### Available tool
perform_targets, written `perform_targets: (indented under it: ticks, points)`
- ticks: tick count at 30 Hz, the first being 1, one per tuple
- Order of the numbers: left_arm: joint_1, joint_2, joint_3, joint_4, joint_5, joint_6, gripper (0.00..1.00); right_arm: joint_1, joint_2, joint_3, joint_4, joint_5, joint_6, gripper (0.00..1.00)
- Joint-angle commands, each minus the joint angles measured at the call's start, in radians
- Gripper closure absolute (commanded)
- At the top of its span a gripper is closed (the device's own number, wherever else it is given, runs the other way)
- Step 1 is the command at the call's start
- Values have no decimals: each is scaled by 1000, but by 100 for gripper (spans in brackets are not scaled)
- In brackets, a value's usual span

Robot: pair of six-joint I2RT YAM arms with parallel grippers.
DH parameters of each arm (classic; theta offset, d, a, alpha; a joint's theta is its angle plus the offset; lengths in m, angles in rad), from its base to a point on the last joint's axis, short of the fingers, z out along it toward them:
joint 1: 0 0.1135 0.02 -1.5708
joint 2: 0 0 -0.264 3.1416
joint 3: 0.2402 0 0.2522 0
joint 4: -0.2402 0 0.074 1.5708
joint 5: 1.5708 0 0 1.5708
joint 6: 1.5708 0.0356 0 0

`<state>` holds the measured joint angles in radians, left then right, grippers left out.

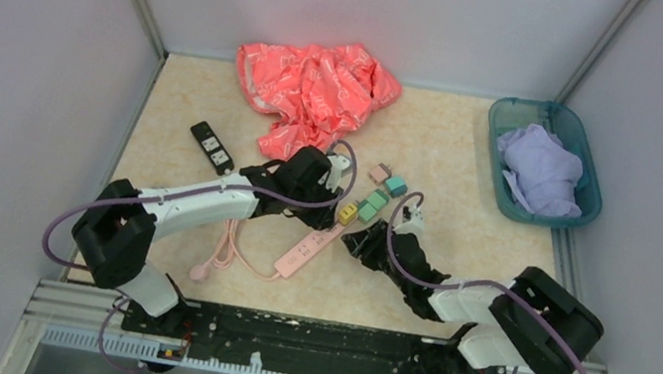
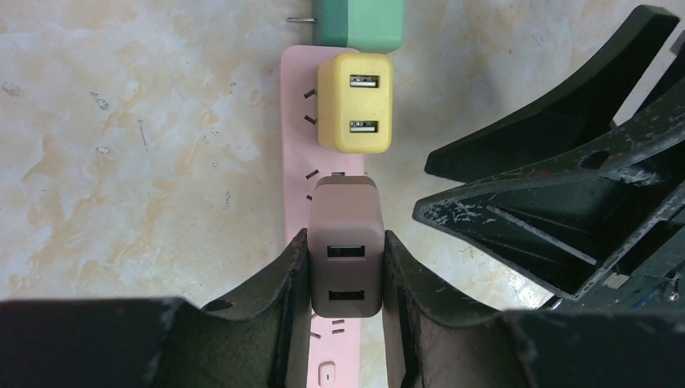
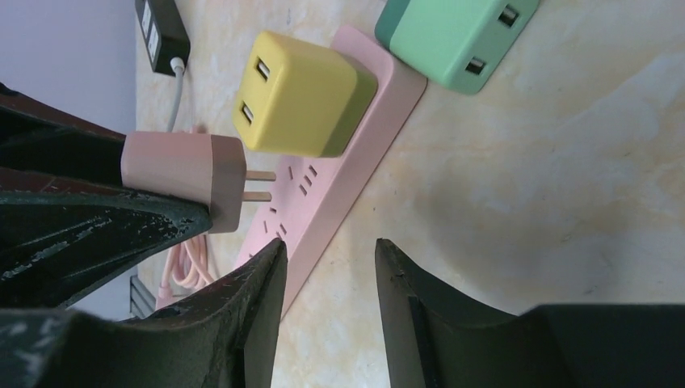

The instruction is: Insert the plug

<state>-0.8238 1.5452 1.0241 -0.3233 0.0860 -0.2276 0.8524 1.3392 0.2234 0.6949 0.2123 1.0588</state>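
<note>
My left gripper (image 2: 346,236) is shut on a dusty-pink USB plug (image 2: 346,246) and holds it over the pink power strip (image 2: 297,153). In the right wrist view the plug (image 3: 182,174) has its two prongs just off the strip (image 3: 323,202), beside a row of slots, with a small gap showing. A yellow plug (image 2: 355,101) sits in the strip one place further along. My right gripper (image 3: 329,245) is open beside the strip's long edge. One of its fingers overlaps that edge, and bare table and a little of the strip show between the fingers.
A green plug (image 3: 448,32) lies past the strip's end, with teal (image 1: 395,185) and pink (image 1: 379,172) ones nearby. A black power strip (image 1: 211,148) lies to the left. An orange-pink cloth (image 1: 317,94) is at the back, and a teal basket (image 1: 588,193) holds lilac cloth at back right.
</note>
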Motion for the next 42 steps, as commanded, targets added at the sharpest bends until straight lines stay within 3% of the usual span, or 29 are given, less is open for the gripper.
perform_targets:
  ticks: [1,14,27,42]
  points:
    - [-9,23,41,-3,-12,22,100,-4,89,23,191,-86,55,56]
    - [-16,62,61,-24,-24,28,100,19,282,29,364,-86,175,58]
    - [-20,75,61,-33,-28,25,100,35,332,78,242,-47,202,63]
    - [-28,80,60,-31,-48,22,100,66,323,118,68,-8,191,78]
